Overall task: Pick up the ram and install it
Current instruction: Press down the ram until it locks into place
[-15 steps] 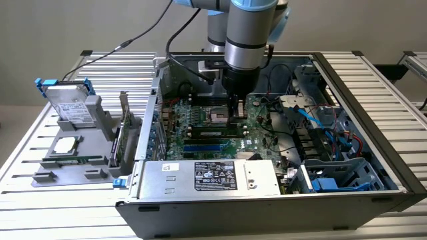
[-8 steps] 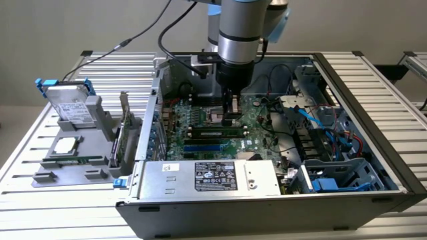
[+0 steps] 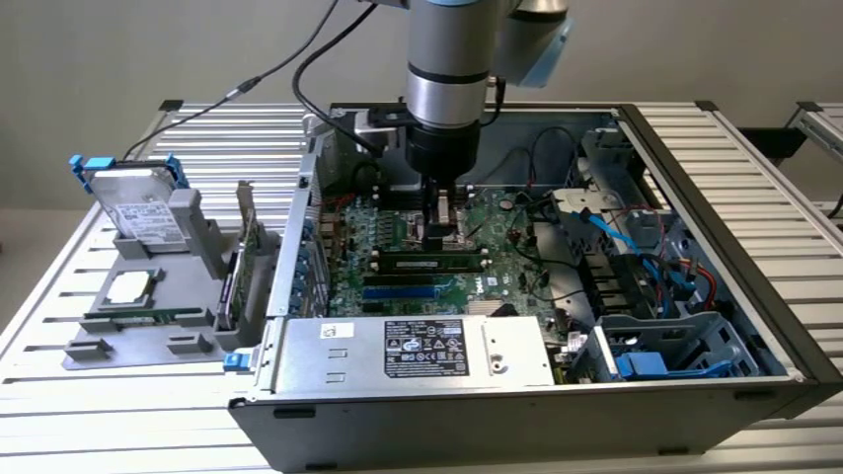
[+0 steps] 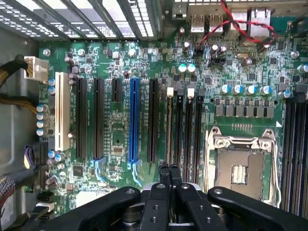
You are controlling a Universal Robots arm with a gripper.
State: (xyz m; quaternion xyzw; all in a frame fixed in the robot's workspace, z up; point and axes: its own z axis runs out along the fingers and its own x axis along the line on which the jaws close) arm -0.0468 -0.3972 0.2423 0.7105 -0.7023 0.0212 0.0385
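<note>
The ram (image 3: pixel 424 264), a narrow green stick with black chips, stands on edge in a memory slot of the motherboard (image 3: pixel 516 242) inside the open computer case. In the wrist view the ram (image 4: pixel 169 127) is edge-on, a thin brownish line in the slot beside a white latch. My gripper (image 3: pixel 441 234) hangs straight down over the ram. Its black fingers are shut together with nothing between them. In the wrist view my gripper (image 4: pixel 169 169) points at the near end of that slot. Whether the fingertips touch the ram I cannot tell.
An open CPU socket (image 4: pixel 240 168) and more memory slots lie beside the ram. Long black slots and one blue slot (image 4: pixel 134 120) lie on its other side. A power supply (image 3: pixel 421 351) fills the case's front. Red and blue cables (image 3: pixel 658 267) run at the exterior view's right. A grey fixture (image 3: pixel 138 296) with a hard drive stands at its left.
</note>
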